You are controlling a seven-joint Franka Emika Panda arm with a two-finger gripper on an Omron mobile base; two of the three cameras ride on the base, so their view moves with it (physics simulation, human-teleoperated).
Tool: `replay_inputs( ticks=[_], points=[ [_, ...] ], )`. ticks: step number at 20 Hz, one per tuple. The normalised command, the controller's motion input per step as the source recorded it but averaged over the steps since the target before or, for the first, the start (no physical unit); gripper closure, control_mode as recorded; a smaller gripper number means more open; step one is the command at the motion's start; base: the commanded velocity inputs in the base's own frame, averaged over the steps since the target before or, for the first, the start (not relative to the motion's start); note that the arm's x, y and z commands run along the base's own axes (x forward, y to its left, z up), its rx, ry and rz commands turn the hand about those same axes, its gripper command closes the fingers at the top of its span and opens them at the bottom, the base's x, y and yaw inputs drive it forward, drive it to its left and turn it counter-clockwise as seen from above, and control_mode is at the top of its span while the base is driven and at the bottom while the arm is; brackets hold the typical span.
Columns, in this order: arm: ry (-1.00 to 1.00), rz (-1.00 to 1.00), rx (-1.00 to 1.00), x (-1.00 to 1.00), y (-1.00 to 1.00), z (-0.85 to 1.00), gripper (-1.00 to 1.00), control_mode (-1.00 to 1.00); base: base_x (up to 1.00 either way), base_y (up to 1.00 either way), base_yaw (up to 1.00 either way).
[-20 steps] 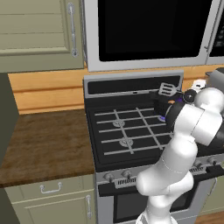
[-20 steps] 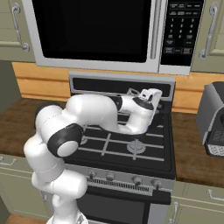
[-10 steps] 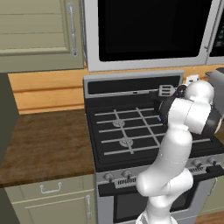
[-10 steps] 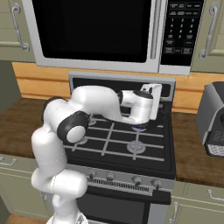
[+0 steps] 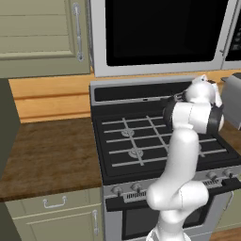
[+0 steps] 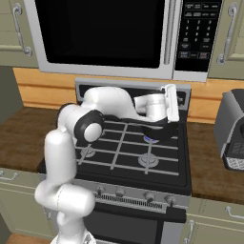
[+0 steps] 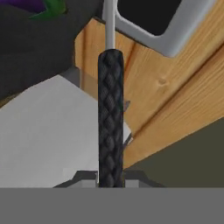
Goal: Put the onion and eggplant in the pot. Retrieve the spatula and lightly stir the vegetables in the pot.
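Observation:
My gripper (image 7: 110, 177) is shut on the spatula's black textured handle (image 7: 110, 118). A thin silver shaft (image 7: 109, 22) runs on from the handle toward a silver frame with a dark opening. The purple eggplant (image 7: 22, 4) with its green cap lies inside the dark pot (image 7: 39, 48) at the upper left of the hand view. In the right base view my white hand (image 6: 169, 102) hangs over the black pot (image 6: 161, 130) on the stove's back right burner. The spatula's silver head (image 5: 177, 97) shows beside the wrist in the left base view. The onion is hidden.
A grey coffee machine stands on the counter right of the stove. The microwave (image 6: 105, 33) hangs low over the stove back. Light grey grates (image 5: 136, 141) cover the front and left burners. A wooden counter (image 5: 47, 150) stretches to the left.
The wrist has rolled and the hand has drifted slightly up and toward the stove's back right, still gripping the spatula. The forearm has swung round to follow.

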Motion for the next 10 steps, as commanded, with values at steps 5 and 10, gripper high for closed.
replay_inputs(
  ticks=[5, 10],
  points=[
    [0.25, 0.09, -0.32, 0.19, -0.06, -0.22, 1.00, -1.00, 0.00, 0.00, 0.00],
    [0.30, 0.18, -0.10, 0.33, 0.29, -0.02, 1.00, -1.00, 0.00, 0.00, 0.00]
  ],
)
